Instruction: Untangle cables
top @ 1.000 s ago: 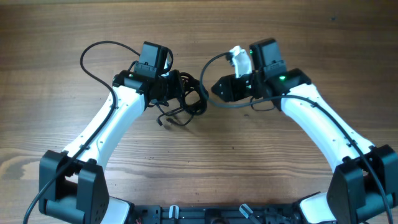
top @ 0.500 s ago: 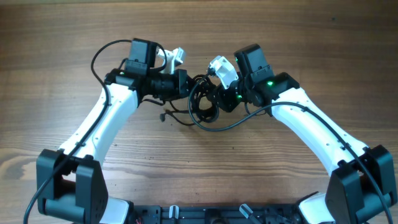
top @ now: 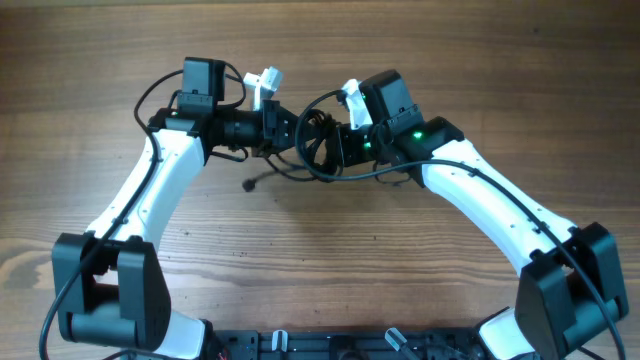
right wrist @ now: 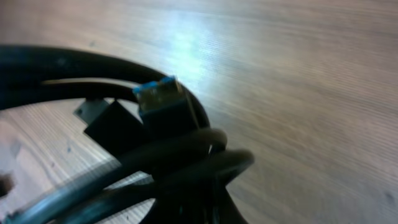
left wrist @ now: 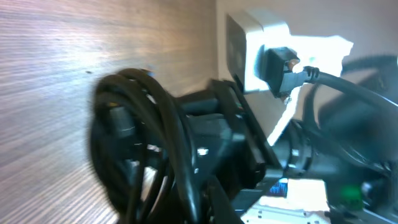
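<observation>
The cables (top: pixel 314 150) are a tangle of thin black cords hanging between my two grippers, near the middle of the table. My left gripper (top: pixel 294 132) is shut on the bundle's left side. My right gripper (top: pixel 335 146) is shut on its right side, and the two grippers almost touch. One loose end (top: pixel 249 184) trails down to the wood at the left. In the left wrist view the cable loops (left wrist: pixel 140 140) fill the left half. In the right wrist view the loops (right wrist: pixel 168 158) cross my jaws, and a plug with a blue insert (right wrist: pixel 160 104) sticks up.
The wooden table (top: pixel 480 60) is bare around the arms. Thicker black wires (top: pixel 160 85) run from the white arms. The right arm's white camera housing (left wrist: pixel 261 50) sits close in front of the left wrist camera.
Both grippers have moved toward each other. The right gripper, open before, has shut on the bundle that the left one holds.
</observation>
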`<state>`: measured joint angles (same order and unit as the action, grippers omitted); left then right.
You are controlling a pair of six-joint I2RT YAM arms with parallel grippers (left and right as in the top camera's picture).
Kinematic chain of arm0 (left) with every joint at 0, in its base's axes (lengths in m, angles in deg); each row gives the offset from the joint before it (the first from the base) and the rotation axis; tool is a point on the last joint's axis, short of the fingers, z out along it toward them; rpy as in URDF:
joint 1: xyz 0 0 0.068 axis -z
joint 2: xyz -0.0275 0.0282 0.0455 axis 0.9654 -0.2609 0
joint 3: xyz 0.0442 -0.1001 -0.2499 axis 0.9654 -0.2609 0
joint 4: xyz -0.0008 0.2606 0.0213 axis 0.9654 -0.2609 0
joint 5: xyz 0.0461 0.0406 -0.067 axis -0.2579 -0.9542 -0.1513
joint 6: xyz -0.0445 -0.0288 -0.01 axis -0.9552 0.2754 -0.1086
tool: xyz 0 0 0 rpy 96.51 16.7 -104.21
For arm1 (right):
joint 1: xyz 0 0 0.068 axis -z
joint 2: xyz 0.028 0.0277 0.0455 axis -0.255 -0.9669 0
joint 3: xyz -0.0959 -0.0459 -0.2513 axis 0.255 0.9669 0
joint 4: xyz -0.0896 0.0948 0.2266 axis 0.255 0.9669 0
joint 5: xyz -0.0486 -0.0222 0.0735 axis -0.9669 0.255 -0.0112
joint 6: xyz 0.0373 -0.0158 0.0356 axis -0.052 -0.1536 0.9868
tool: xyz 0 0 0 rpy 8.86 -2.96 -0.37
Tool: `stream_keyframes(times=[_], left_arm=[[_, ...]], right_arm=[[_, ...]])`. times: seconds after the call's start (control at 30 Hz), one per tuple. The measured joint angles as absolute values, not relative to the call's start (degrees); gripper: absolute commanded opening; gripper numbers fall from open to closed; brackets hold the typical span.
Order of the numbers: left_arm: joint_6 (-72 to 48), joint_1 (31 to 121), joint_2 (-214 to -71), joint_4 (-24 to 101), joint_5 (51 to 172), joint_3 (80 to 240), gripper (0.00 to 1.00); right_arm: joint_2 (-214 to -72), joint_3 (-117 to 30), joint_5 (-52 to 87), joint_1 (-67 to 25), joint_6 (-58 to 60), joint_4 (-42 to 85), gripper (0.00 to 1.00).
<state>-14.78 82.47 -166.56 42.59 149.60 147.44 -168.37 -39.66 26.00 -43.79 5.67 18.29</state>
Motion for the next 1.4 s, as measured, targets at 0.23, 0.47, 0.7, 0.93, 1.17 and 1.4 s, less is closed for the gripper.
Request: stream_keyframes(times=[0.23,0.47,0.7,0.93,1.17,1.4], left_arm=[[-16.84,83.30,-166.54,33.83,124.88,147.13,0.04],[-18.19,78.67,-165.38,29.67,102.85,147.24,0.04],[-7.64,81.99,-165.38,32.52,115.90,147.02,0.04],[0.08,81.07,-165.38,44.89,149.89,146.81,0.04],[-3.86,81.07,-165.38,45.28,153.52,146.81,0.04],[-13.34,81.79,-165.38,45.48,148.05,146.81,0.04]], right_arm=[[-167.04,-40.75,38.55,-34.78,6.17,28.17,0.04],[-162.73,-39.35,58.98,-18.09,-17.87,36.36,0.04],[-162.01,-39.33,59.86,-19.55,-19.60,37.00,0.29],[-162.01,-39.29,55.62,-22.61,-18.46,34.53,0.48],[-162.01,-39.29,58.02,-24.93,-25.87,34.18,0.49],[-162.01,-39.29,58.81,-26.37,-24.26,33.61,0.49]])
